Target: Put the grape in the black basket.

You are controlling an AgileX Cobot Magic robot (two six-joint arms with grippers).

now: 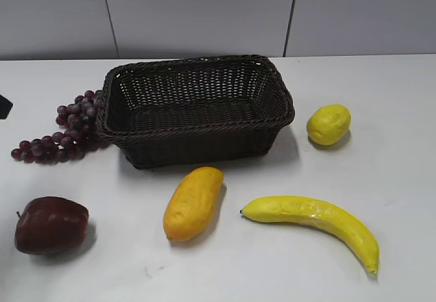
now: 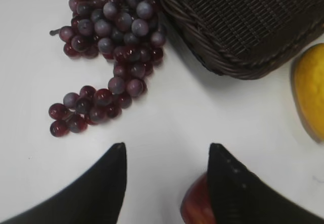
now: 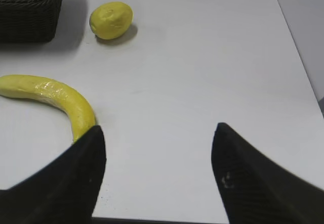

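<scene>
One black basket [image 1: 197, 108] sat empty on the white table [image 1: 395, 200]. Beside its left wall, touching it, lay the grape [image 1: 65, 131]. Both the left gripper [image 2: 167, 155] and right gripper [image 3: 159, 138] hung with jaws apart, holding nothing.

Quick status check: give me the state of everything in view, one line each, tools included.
grape: on the table, against the basket's left end, not inside
black basket: upright, empty
apple: on the table, untouched
mango: lying in front of the basket
banana: lying flat
lemon: right of the basket
left tool: open, empty
right tool: open, empty
</scene>
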